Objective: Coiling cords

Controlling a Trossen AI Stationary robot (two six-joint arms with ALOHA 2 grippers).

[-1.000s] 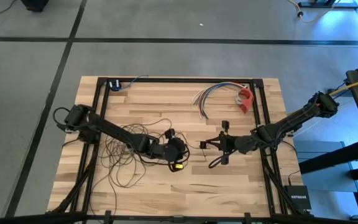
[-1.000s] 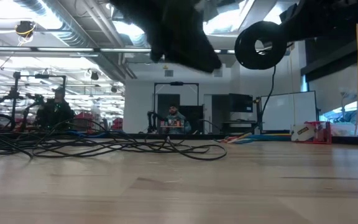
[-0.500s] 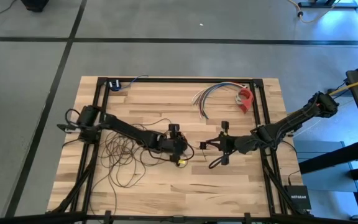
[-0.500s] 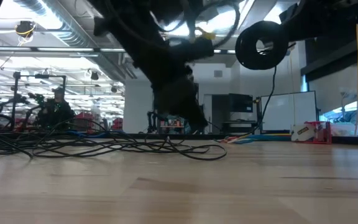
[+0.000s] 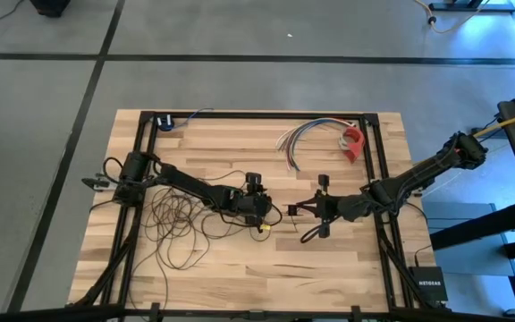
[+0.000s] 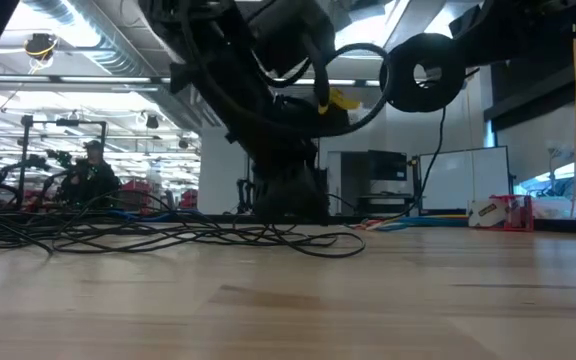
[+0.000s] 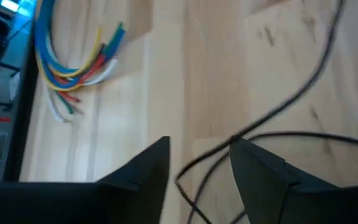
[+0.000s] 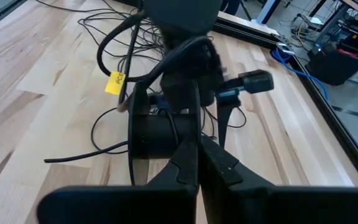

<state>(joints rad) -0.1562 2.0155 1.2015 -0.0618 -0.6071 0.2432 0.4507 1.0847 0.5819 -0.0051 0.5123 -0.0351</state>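
Left claw (image 7: 199, 163) spread astride cords (image 7: 303, 93); right claw (image 8: 197, 163) closed

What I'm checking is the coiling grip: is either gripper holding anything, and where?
Left gripper open, the cord passing loose between its fingers. Right gripper shut; whether it pinches the cord cannot be told.

Grey taped floor (image 5: 240, 80), ceiling ducts (image 6: 78, 40)

Overhead camera faces straight down on the table (image 5: 329, 259); low camera looks level across it; wrist cameras sit close above the same central boards.
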